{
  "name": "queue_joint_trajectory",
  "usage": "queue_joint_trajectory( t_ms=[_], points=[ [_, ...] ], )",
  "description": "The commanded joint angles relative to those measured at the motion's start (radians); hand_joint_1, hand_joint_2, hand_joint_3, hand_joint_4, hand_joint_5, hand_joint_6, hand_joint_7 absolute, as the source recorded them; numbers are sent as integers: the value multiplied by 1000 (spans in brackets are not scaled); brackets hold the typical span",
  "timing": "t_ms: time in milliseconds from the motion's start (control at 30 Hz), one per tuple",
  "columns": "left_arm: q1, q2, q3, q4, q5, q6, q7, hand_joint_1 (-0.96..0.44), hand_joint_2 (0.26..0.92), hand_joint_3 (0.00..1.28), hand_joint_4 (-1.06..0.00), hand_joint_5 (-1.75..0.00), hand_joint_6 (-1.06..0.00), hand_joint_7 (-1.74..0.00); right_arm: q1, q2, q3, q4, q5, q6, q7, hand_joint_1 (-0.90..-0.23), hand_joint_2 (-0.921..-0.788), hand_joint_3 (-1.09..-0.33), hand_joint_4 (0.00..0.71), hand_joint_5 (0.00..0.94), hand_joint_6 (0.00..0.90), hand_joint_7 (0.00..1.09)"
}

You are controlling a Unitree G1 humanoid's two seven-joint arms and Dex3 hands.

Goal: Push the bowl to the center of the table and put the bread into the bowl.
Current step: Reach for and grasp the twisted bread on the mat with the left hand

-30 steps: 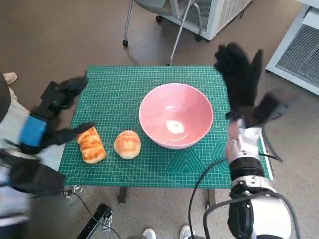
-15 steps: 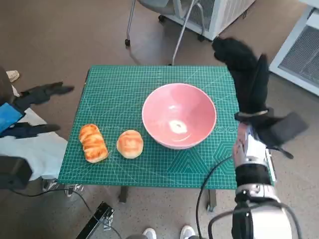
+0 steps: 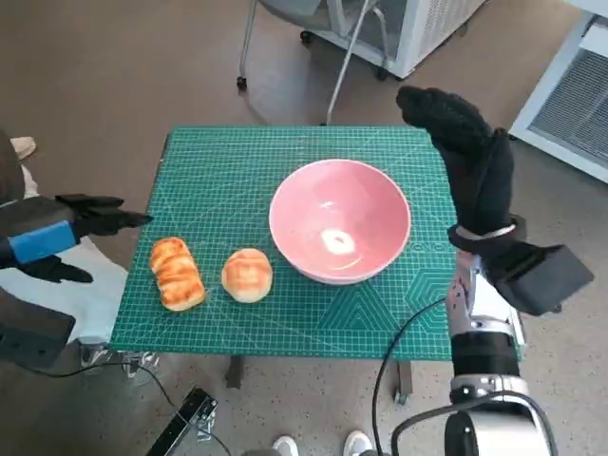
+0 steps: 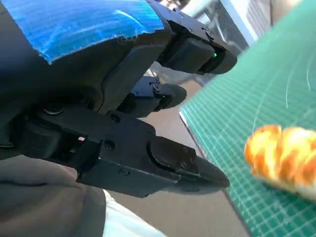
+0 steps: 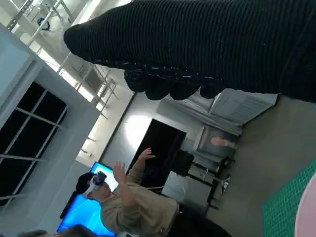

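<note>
A pink bowl (image 3: 339, 220) stands empty on the green cutting mat (image 3: 237, 161), a little right of its middle. Two pieces of bread lie near the mat's front left: a ridged loaf (image 3: 177, 273) and a round bun (image 3: 247, 275). The loaf (image 4: 284, 158) also shows in the left wrist view. My left hand (image 3: 66, 233) hovers off the table's left edge, fingers spread, holding nothing. My right hand (image 3: 465, 157) is raised above the table's right edge beside the bowl, fingers apart, empty.
A chair base (image 3: 328, 66) and a white cabinet (image 3: 408, 24) stand behind the table. A white unit (image 3: 570, 95) sits at the right. White cloth (image 3: 71, 304) lies by the table's left side. In the right wrist view a person (image 5: 126, 202) raises both hands.
My left hand withdrew from beside the loaf, out past the table's left edge. My right hand stayed lifted by the bowl's right side, shifting slightly. The bread and bowl have not moved.
</note>
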Motion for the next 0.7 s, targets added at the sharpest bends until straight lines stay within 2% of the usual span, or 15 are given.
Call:
queue_joint_trajectory(
  t_ms=[33, 167, 567, 700],
  points=[
    [-57, -15, -56, 28, 48, -9, 16, -246, 743, 1, -237, 0, -370, -41, 35, 2, 15, -24, 10, 28, 4, -661, -921, -776, 342, 27, 25, 799],
    [-84, -36, -100, 58, 74, -20, 33, -246, 751, 4, -229, 0, -375, -36, 44, 2, 21, -35, 12, 36, 3, -669, -921, -773, 343, 27, 25, 803],
    [-177, -103, -227, 213, 163, -80, 175, -192, 770, 7, -230, -2, -384, -22, 77, 1, 31, -69, 14, 45, -8, -666, -921, -776, 343, 25, 10, 809],
    [-205, -122, -263, 250, 188, -92, 223, -175, 774, 6, -237, -4, -374, -14, 85, 0, 33, -75, 6, 43, -19, -671, -921, -778, 342, 25, 6, 813]
  ],
)
